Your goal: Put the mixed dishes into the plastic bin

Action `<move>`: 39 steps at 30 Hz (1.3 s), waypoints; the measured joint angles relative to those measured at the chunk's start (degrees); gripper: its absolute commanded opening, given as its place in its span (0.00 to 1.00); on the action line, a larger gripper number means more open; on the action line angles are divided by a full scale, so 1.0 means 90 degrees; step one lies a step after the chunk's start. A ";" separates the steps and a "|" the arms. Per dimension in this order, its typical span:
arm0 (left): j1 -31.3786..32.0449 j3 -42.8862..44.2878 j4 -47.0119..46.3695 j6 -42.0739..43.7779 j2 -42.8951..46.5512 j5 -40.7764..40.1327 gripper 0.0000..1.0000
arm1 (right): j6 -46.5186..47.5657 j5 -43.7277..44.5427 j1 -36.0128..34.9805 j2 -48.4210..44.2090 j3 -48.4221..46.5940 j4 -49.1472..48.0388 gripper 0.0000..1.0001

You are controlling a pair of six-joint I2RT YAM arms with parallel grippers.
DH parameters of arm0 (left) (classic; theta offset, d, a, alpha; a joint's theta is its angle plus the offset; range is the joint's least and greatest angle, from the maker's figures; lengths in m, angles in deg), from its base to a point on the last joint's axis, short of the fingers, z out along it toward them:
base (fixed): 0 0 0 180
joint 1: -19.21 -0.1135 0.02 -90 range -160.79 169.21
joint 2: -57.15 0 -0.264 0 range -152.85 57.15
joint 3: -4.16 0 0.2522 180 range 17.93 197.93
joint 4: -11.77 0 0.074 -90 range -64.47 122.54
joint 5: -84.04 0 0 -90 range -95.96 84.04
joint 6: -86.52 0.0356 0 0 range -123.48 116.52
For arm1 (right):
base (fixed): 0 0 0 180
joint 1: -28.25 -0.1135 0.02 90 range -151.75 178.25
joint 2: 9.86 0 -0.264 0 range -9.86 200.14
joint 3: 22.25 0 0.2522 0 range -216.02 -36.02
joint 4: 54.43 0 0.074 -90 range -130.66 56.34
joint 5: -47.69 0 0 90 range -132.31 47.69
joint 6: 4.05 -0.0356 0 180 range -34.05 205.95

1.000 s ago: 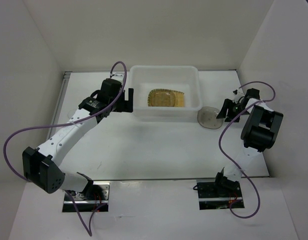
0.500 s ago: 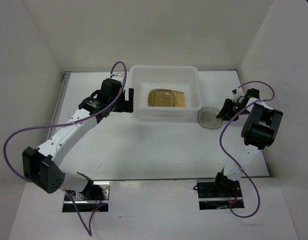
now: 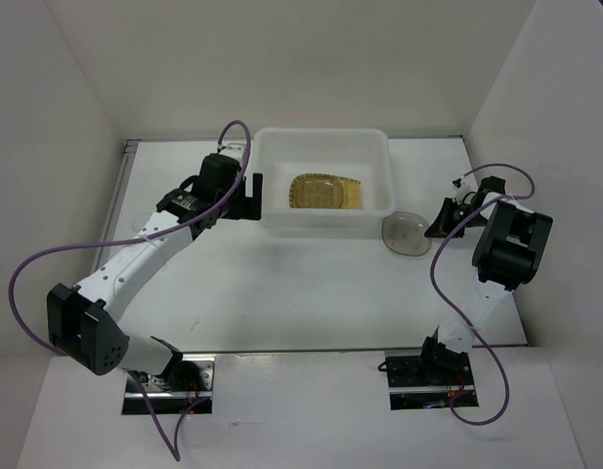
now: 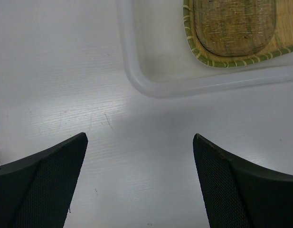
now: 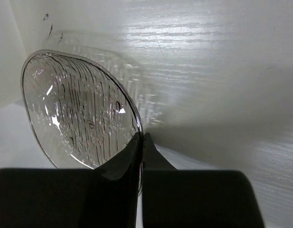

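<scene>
Both arms same build: white tube links, chunky black joint housings, on left arm (image 3: 135,259) and right arm (image 3: 511,244) alike. One purple cable per arm, routed outside the links in open loops: left cable (image 3: 233,122), right cable (image 3: 431,278). Bare metal base plates (image 3: 169,383), bit of red/orange wire showing there. Left fingers (image 4: 37,190): black wedges, fine grid texture on the faces. Right fingers (image 5: 118,166): matte black, tapering to thin tips.

right gripper (image 5: 140,138): jaws pinched together on dish rim | dish (image 5: 75,111): clear-grey, ribbed; lying nearly flat; rim at fingertips | table (image 5: 222,66): white; faint grain
</scene>
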 measured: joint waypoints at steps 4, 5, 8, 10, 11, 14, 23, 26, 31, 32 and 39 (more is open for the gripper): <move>-0.0012 0.0000 0.0002 0.0000 -0.0005 -0.0119 0.98 | -0.0058 -0.0136 0.0107 -0.0002 0.0053 0.0107 0.00; -0.0019 0.0000 0.0002 0.0000 -0.0005 -0.0160 0.98 | -0.0053 -0.0187 0.0155 -0.0007 0.0073 0.0146 0.00; -0.0092 0.0000 0.0002 0.0000 -0.0007 -0.0267 0.98 | -0.0015 -0.0289 0.0406 -0.0092 0.0180 0.0342 0.00; -0.0146 0.0000 0.0002 0.0000 -0.0010 -0.0352 0.98 | 0.0075 -0.0279 0.0607 -0.0287 0.0340 0.0427 0.00; -0.0168 0.0000 0.0005 0.0000 -0.0010 -0.0410 0.98 | 0.0095 -0.0265 0.0704 -0.0444 0.0440 0.0500 0.00; -0.0199 0.0000 0.0002 0.0000 -0.0010 -0.0539 0.98 | 0.0104 -0.0199 0.0860 -0.1290 0.0799 0.0607 0.00; -0.0197 -0.0002 0.0005 0.0000 -0.0010 -0.0695 0.98 | -0.0109 -0.0168 0.0872 -0.4194 0.0631 0.0736 0.00; -0.0197 -0.0002 0.0005 0.0000 -0.0010 -0.0699 0.98 | -0.0117 -0.0335 0.0872 -0.4228 0.0328 0.0901 0.00; -0.0197 -0.0002 0.0005 0.0002 -0.0010 -0.0702 0.98 | -0.0216 -0.0682 0.0602 -0.3932 -0.0578 0.1503 0.00; -0.0197 -0.0002 0.0005 0.0000 -0.0010 -0.0709 0.98 | -0.0272 -0.0724 0.0415 -0.3825 -0.0840 0.1540 0.00; -0.0199 -0.0002 0.0005 -0.0010 0.0000 -0.0797 0.98 | -0.0780 -0.0872 -0.1384 -0.3116 -0.2521 0.1481 0.00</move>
